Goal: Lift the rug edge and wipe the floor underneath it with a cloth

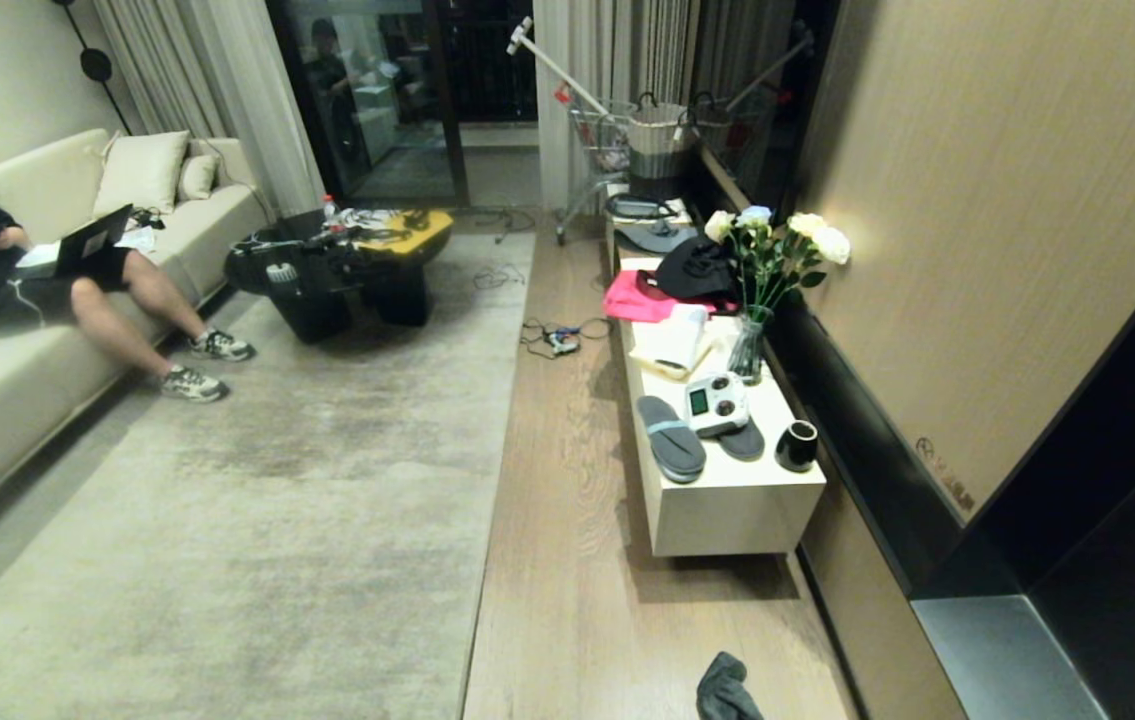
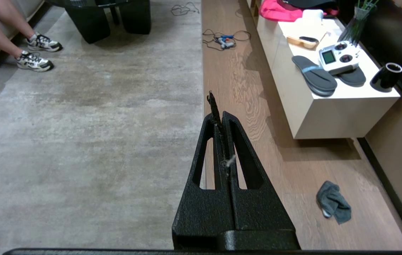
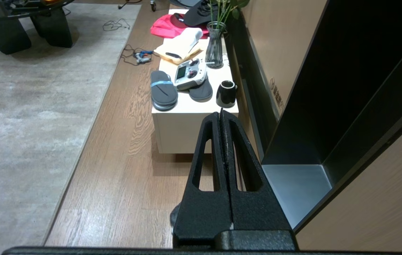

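From the head view the cloth (image 1: 725,690) lies crumpled on the floor (image 1: 567,520), just off the rug edge (image 1: 499,440). The left wrist view shows the left hand (image 2: 220,117) pressed shut and empty, hanging above that edge with the cloth off to its side. The right wrist view has the right hand (image 3: 222,117) likewise shut and empty, before the low white desk (image 3: 179,134)

You're in a home living room: sofa (image 1: 37,290), big rug (image 1: 307,480), coffee table (image 1: 347,265), low cabinet (image 1: 727,500), flower vase (image 1: 749,345).

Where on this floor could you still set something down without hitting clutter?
The wood floor strip between the rug edge and the white bench is bare up to the tangled cables. The cloth lies near its close end. The bench top is crowded.
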